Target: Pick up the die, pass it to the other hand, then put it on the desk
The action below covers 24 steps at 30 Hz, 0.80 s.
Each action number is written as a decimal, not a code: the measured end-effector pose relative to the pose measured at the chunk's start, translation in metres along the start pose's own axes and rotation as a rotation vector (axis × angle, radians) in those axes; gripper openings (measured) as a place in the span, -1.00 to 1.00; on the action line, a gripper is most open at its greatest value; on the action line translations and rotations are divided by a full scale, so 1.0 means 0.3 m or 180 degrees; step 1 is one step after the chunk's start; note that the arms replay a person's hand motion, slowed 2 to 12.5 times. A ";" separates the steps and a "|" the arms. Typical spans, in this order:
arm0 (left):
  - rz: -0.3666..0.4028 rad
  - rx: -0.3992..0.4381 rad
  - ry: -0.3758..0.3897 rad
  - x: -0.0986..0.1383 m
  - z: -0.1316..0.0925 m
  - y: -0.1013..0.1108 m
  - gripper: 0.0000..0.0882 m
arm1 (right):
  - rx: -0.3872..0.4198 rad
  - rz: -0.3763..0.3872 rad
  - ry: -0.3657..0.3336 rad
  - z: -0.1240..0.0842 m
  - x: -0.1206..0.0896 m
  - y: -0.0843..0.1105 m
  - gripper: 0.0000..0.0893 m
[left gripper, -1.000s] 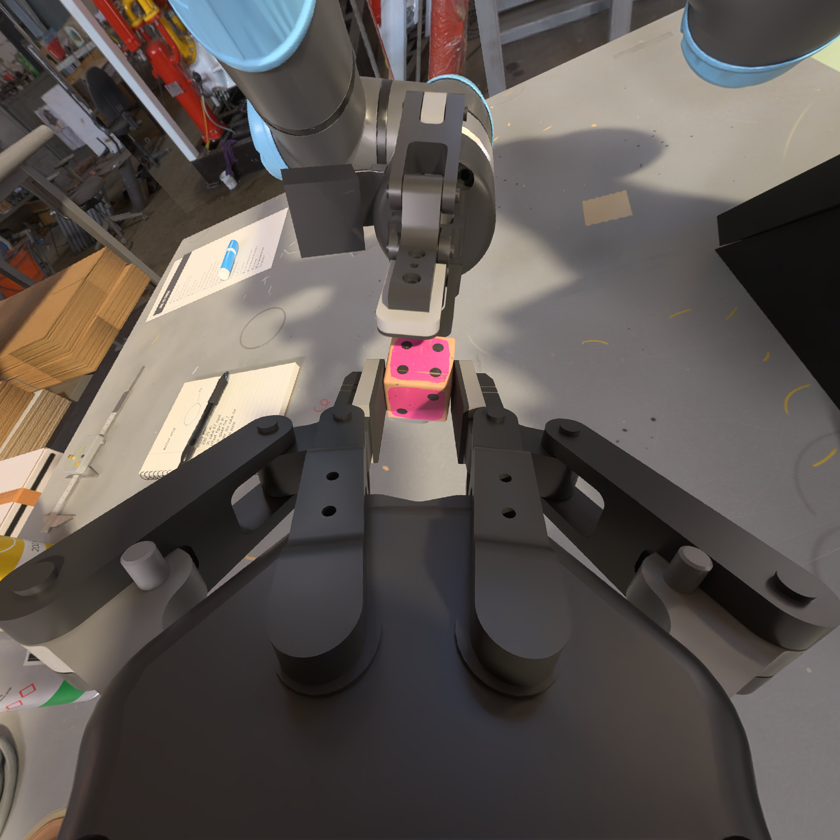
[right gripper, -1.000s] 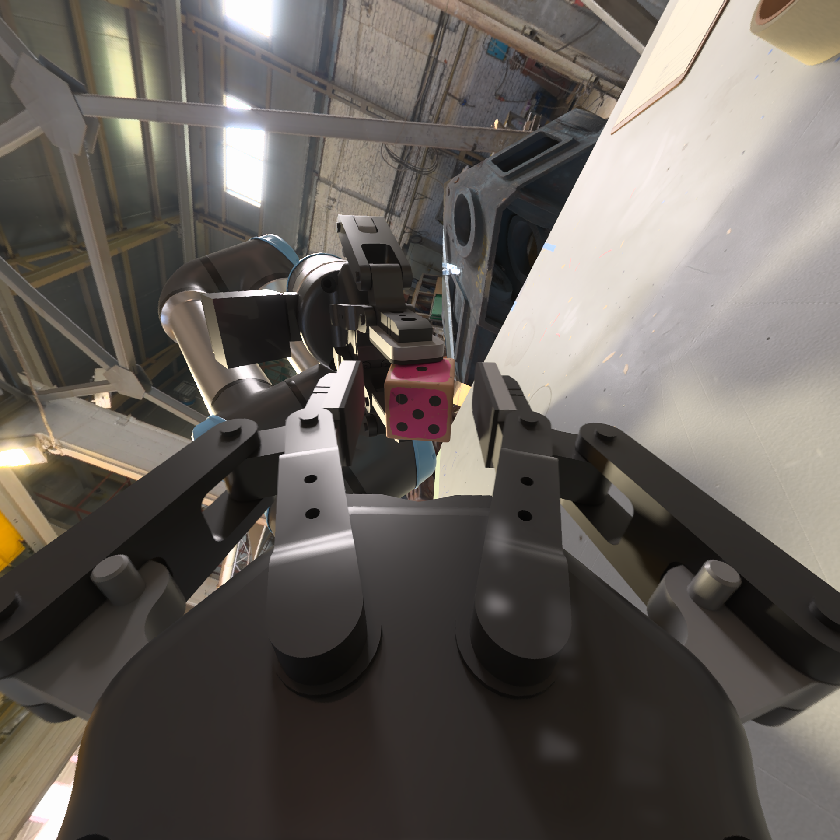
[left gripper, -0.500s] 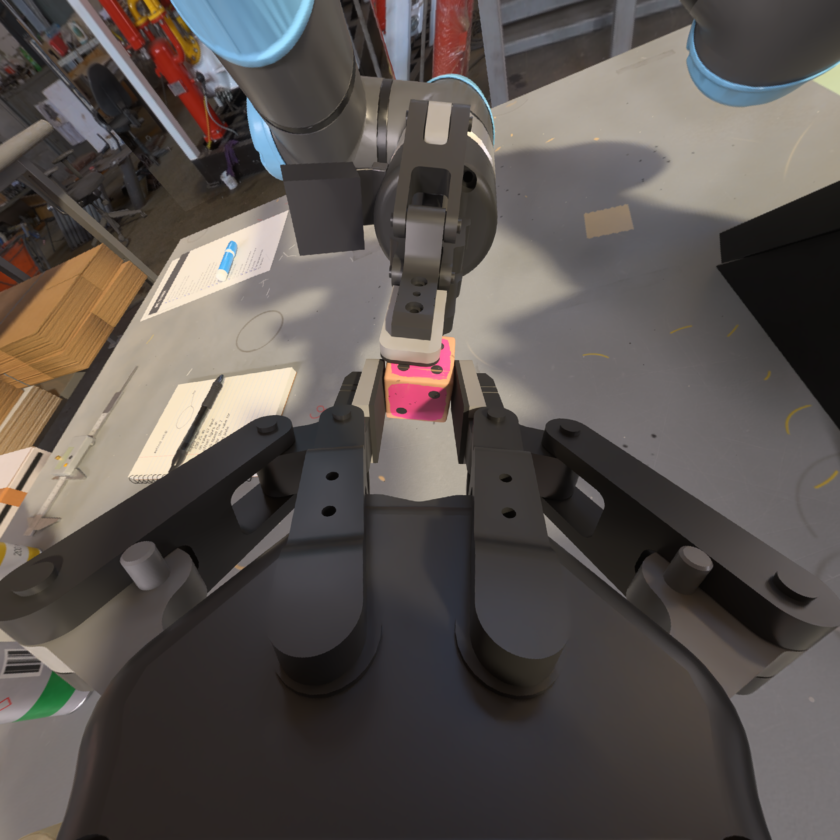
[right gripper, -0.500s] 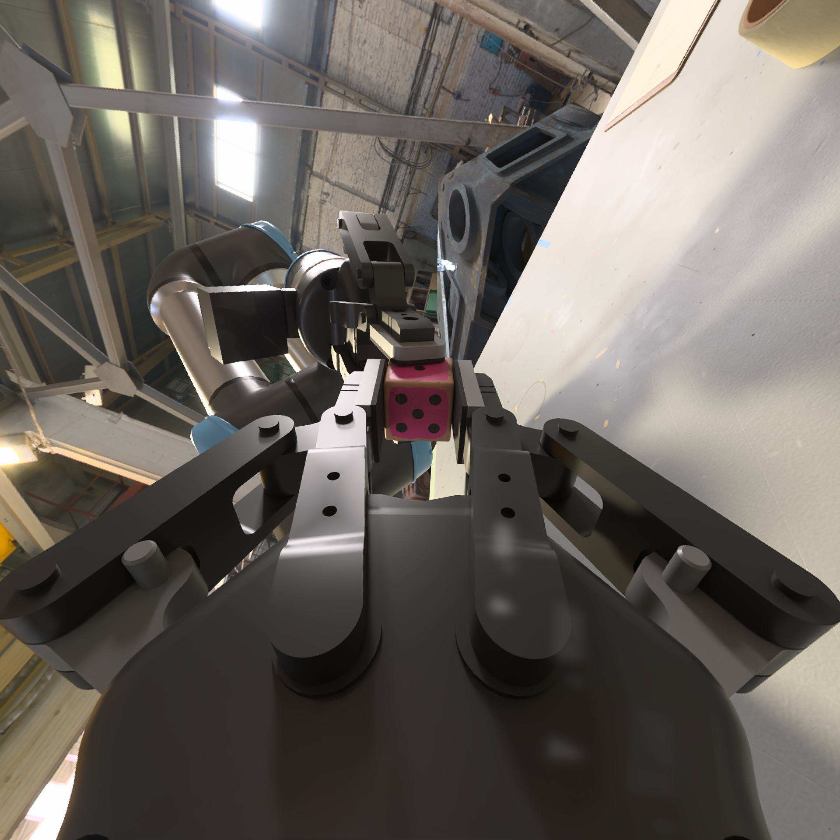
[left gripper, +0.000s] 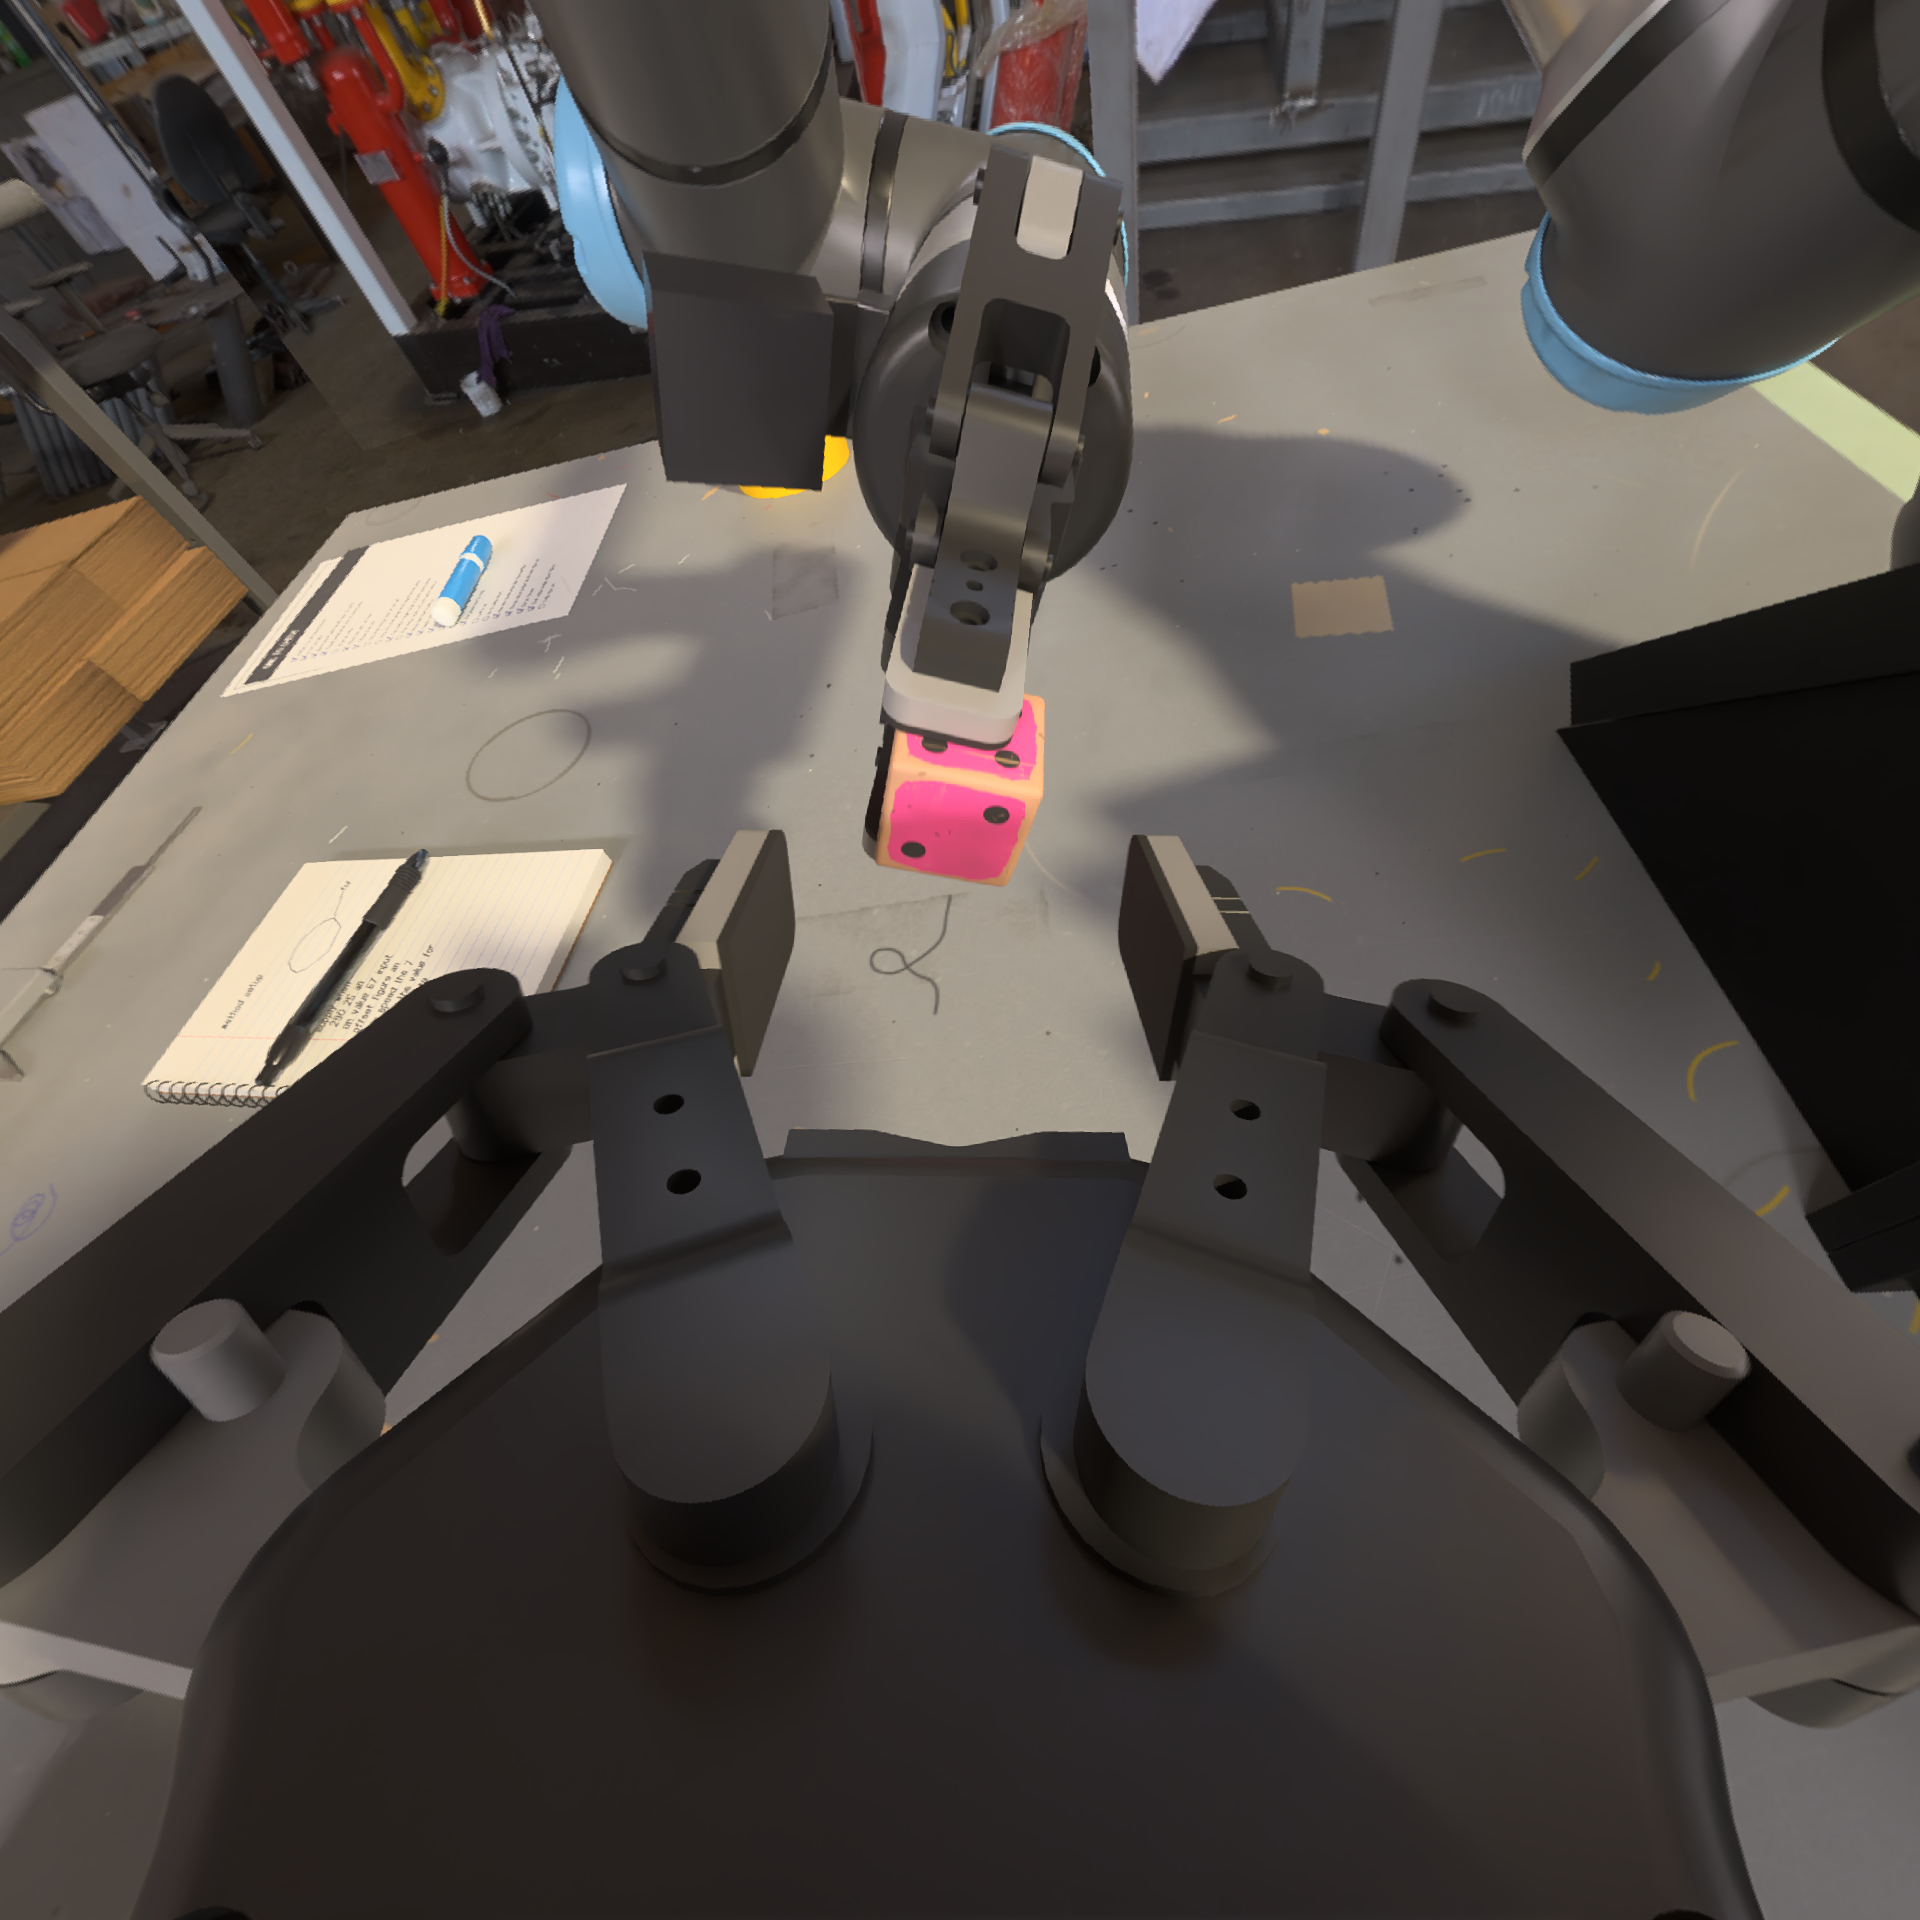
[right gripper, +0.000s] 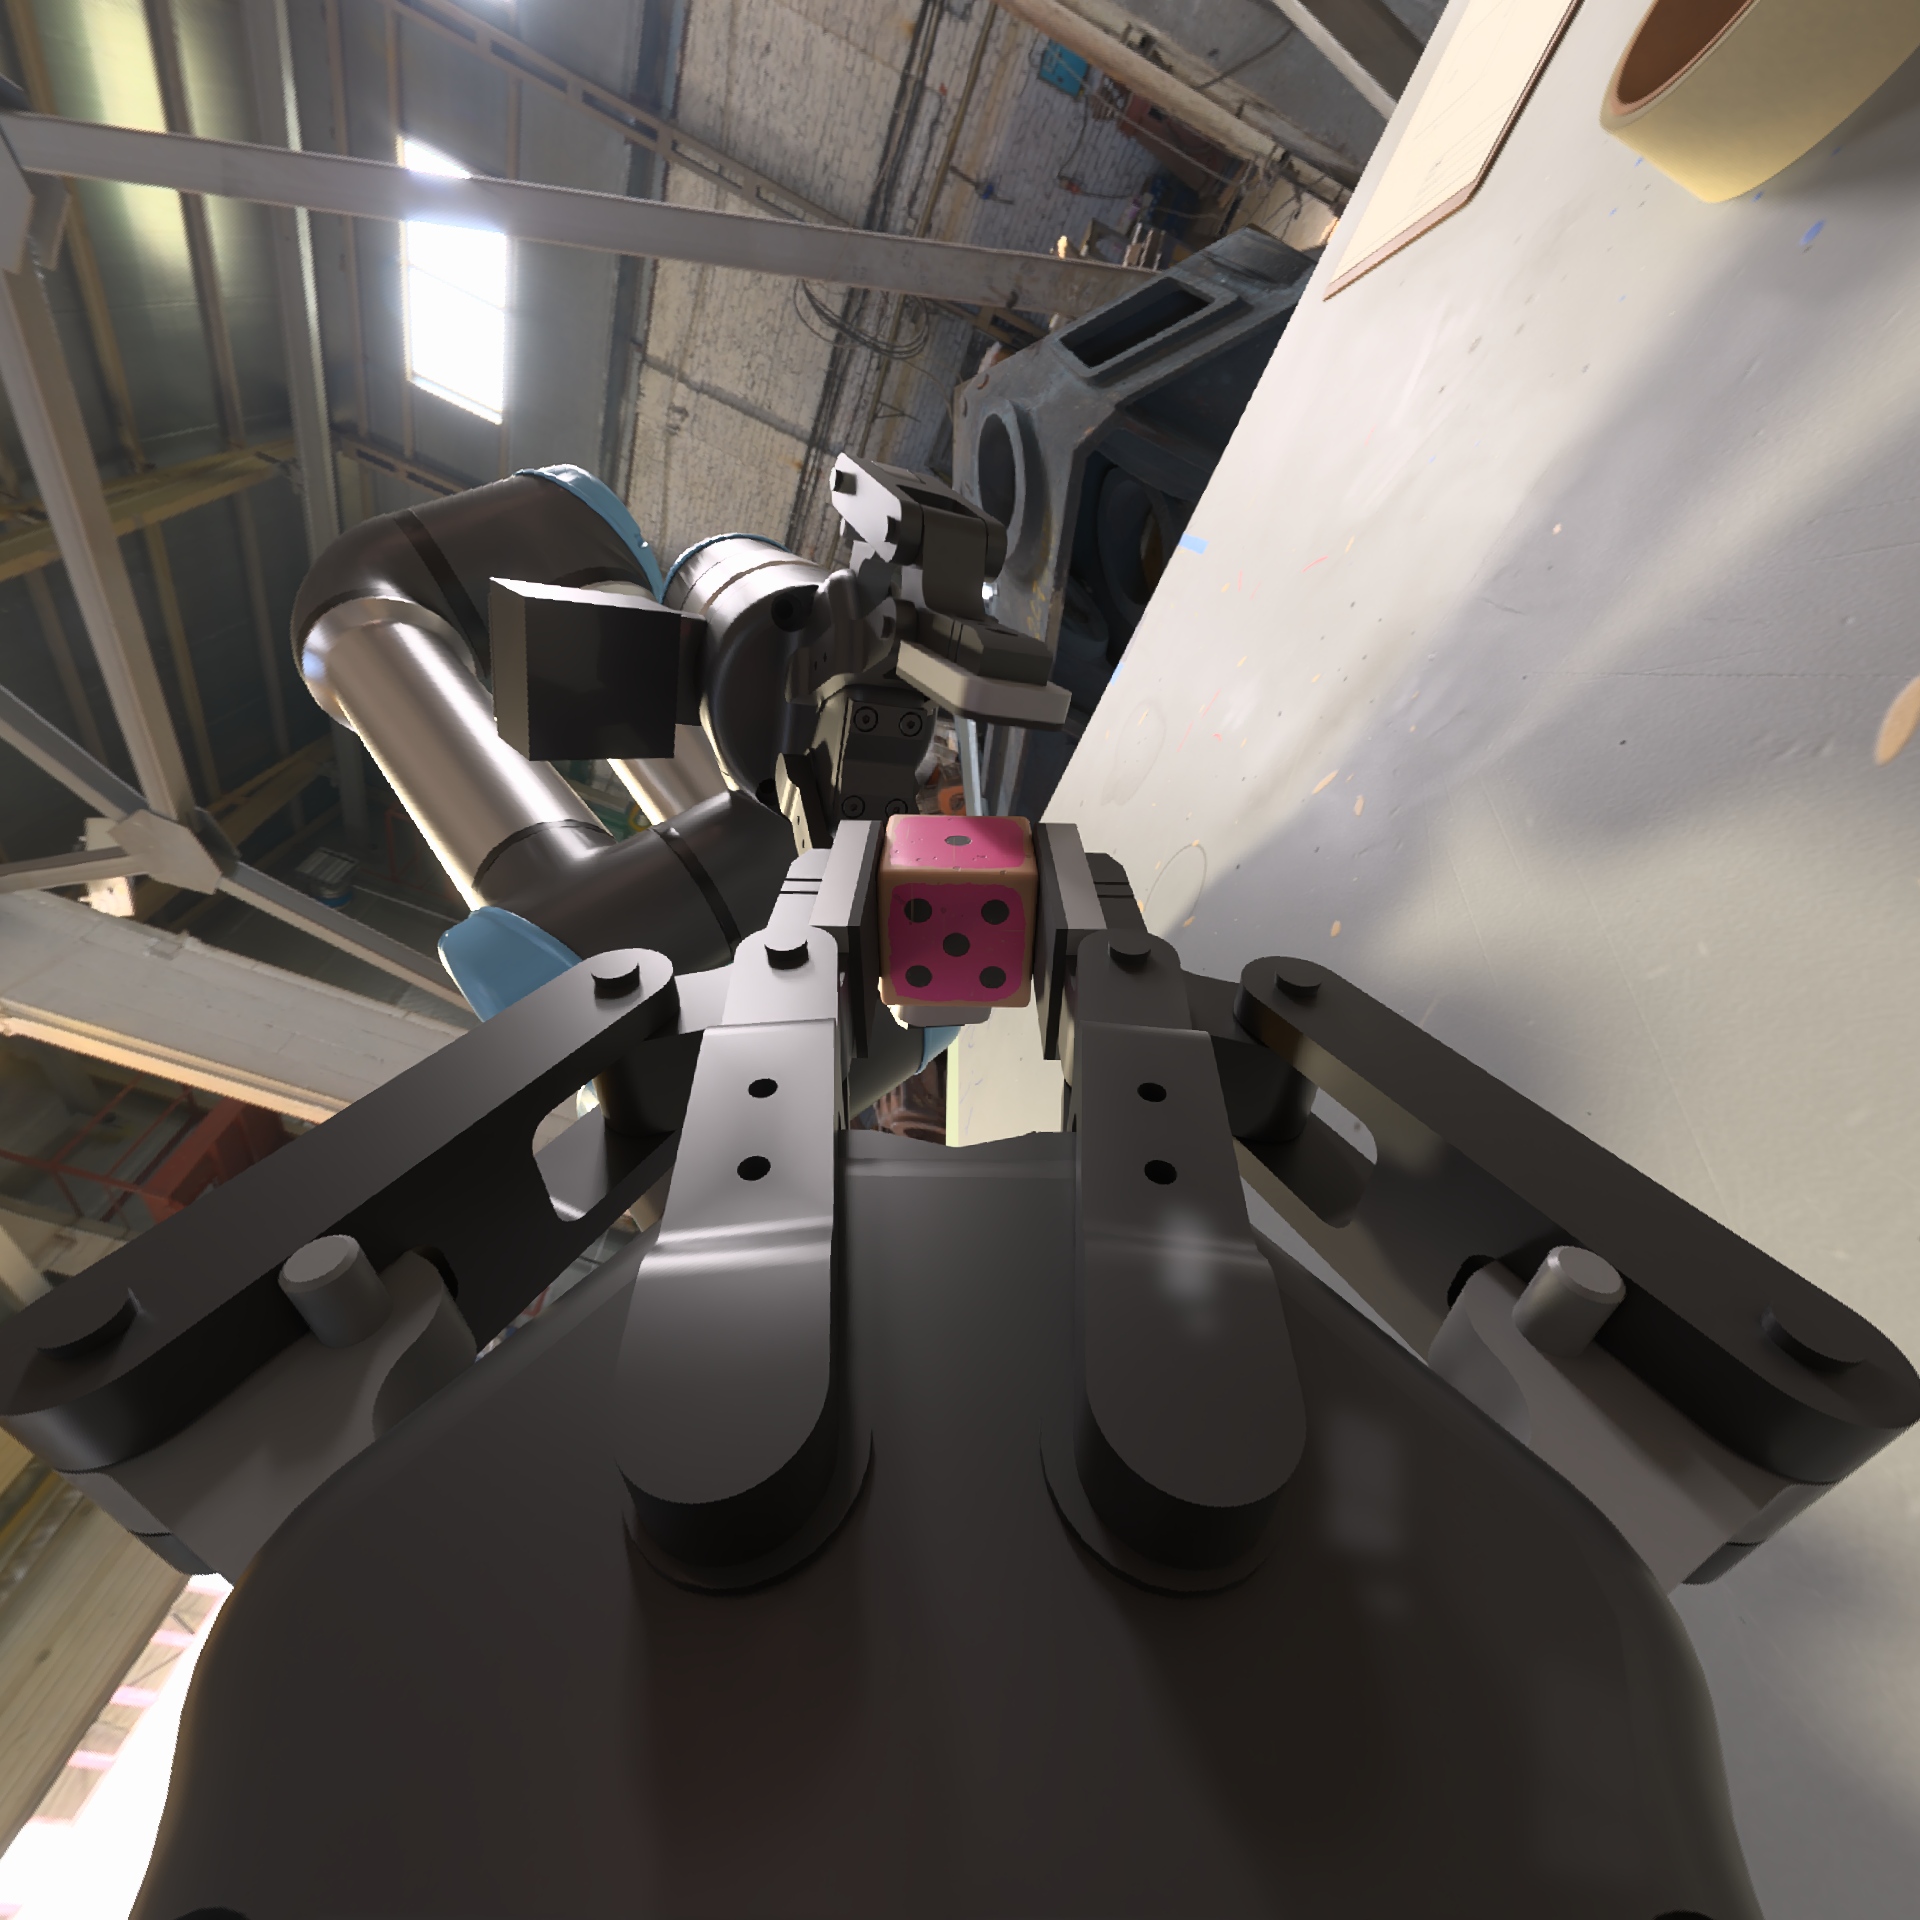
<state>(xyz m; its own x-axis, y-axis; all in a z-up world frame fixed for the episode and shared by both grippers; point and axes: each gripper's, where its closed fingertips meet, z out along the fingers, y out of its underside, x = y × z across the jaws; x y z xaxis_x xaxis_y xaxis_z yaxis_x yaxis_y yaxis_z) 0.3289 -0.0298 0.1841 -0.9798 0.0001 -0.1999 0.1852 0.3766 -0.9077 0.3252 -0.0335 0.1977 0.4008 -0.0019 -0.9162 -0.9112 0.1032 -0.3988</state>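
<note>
The die [left gripper: 951, 805] is pink with black dots and tan edges. It hangs in the air above the grey desk [left gripper: 1195, 727]. In the left wrist view, the right gripper's finger [left gripper: 956, 644] presses on its top from above. My left gripper [left gripper: 956, 925] is open and empty, its pads apart and a little short of the die. In the right wrist view my right gripper [right gripper: 956, 904] is shut on the die [right gripper: 956, 940], with a pad on each side. The left gripper [right gripper: 914, 717] shows beyond it, open.
A notepad with a black pen [left gripper: 384, 966] and a printed sheet with a blue marker [left gripper: 462, 580] lie on the desk at the left. A black box [left gripper: 1766, 883] stands at the right. A tape roll [right gripper: 1745, 83] lies on the desk [right gripper: 1558, 727].
My right gripper closed its fingers on the die. My left gripper then opened, let go of the die and drew back a little.
</note>
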 end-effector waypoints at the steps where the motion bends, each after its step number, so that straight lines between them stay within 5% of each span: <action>1: -0.0024 0.0010 0.0007 0.000 0.001 -0.002 0.34 | 0.0002 -0.0012 0.0027 -0.010 -0.002 -0.002 -0.44; 13: -0.0284 0.0122 0.0120 0.001 0.009 -0.028 0.83 | 0.0135 -0.0250 0.0574 -0.193 -0.020 -0.069 -0.44; 24: -0.0485 0.0250 0.0354 0.014 0.010 -0.059 0.93 | 0.0251 -0.0542 0.1681 -0.473 0.018 -0.169 -0.44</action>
<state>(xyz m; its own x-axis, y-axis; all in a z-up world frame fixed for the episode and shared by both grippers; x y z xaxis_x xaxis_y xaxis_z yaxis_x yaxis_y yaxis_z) 0.3217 -0.0393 0.1982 -0.9984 0.0524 -0.0200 0.0351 0.3067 -0.9511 0.3601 -0.1798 0.2074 0.4208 -0.5209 -0.7426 -0.8198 0.1320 -0.5572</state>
